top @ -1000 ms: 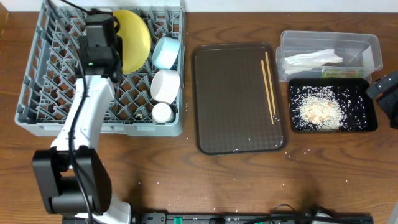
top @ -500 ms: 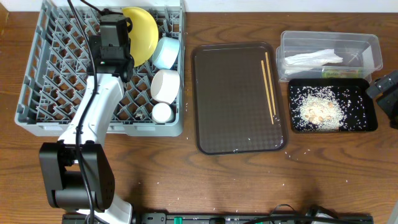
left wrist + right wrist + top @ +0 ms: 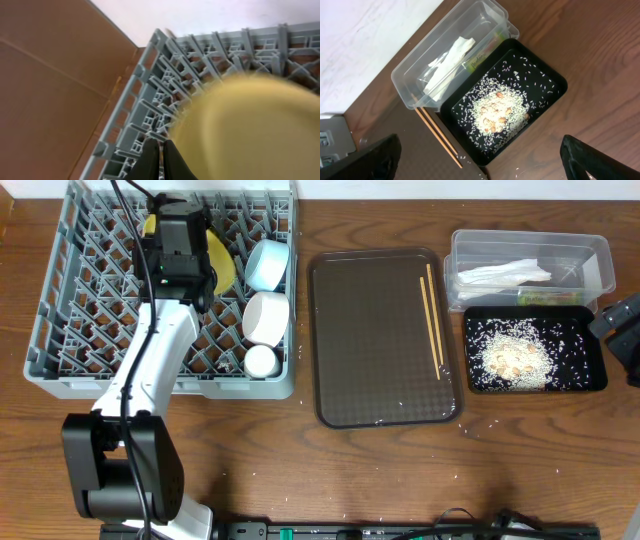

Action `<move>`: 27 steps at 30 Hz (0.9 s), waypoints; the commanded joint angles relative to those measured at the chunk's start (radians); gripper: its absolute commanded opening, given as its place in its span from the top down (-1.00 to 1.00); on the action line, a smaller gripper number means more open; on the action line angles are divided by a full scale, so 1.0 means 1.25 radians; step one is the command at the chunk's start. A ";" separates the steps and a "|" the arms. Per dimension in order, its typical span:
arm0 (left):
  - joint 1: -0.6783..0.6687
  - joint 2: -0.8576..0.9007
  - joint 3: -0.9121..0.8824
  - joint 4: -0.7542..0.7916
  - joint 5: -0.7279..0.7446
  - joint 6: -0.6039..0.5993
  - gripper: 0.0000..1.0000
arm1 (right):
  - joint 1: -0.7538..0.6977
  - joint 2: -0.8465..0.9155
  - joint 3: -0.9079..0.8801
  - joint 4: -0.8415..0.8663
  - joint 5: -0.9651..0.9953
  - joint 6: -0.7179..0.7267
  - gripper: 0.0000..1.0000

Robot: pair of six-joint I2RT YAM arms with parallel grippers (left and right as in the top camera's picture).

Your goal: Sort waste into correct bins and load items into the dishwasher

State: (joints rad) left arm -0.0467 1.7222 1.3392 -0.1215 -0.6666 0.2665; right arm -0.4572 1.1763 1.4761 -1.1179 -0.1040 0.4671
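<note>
My left gripper (image 3: pixel 176 242) hangs over the grey dishwasher rack (image 3: pixel 70 310), shut on the rim of the yellow plate (image 3: pixel 224 262), which lies tilted over the pegs. The left wrist view shows the plate (image 3: pixel 250 125) blurred beside the closed fingers (image 3: pixel 152 162). A light-blue bowl (image 3: pixel 268 265), a white bowl (image 3: pixel 266 317) and a white cup (image 3: pixel 262 361) sit in the rack. Chopsticks (image 3: pixel 432 320) lie on the brown tray. My right gripper (image 3: pixel 480 145) hovers open above the black tray (image 3: pixel 561 82) of rice (image 3: pixel 497 107). The clear tub (image 3: pixel 410 75) holds the napkin (image 3: pixel 447 60) and the wrapper (image 3: pixel 479 59).
The brown serving tray (image 3: pixel 370 350) lies between the rack and the two bins, with a few rice grains near its front edge. Stray grains dot the wooden table (image 3: pixel 400 480). The brown table top shows behind the rack's far corner.
The left gripper moved right, then slightly back, over the rack. The yellow plate swung from standing steeply tilted to lying flatter under it. The right arm stayed still.
</note>
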 commanded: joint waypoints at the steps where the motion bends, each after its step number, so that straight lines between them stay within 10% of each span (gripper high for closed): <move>1: -0.016 -0.031 0.001 0.000 -0.040 -0.001 0.85 | -0.008 0.000 0.002 -0.001 -0.001 0.009 -0.98; 9: -0.067 -0.031 0.001 -0.002 -0.039 -0.002 0.84 | -0.008 0.000 0.002 -0.001 -0.001 0.009 -0.99; 13: -0.067 -0.031 0.001 -0.013 -0.028 -0.091 0.49 | -0.008 0.000 0.002 -0.001 -0.001 0.009 -0.98; 27: -0.067 -0.031 0.001 -0.199 0.712 -0.125 0.30 | -0.008 0.000 0.002 -0.001 -0.001 0.009 -0.99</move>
State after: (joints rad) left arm -0.1299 1.7046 1.3392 -0.3531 0.0048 0.1272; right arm -0.4572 1.1763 1.4761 -1.1183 -0.1036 0.4675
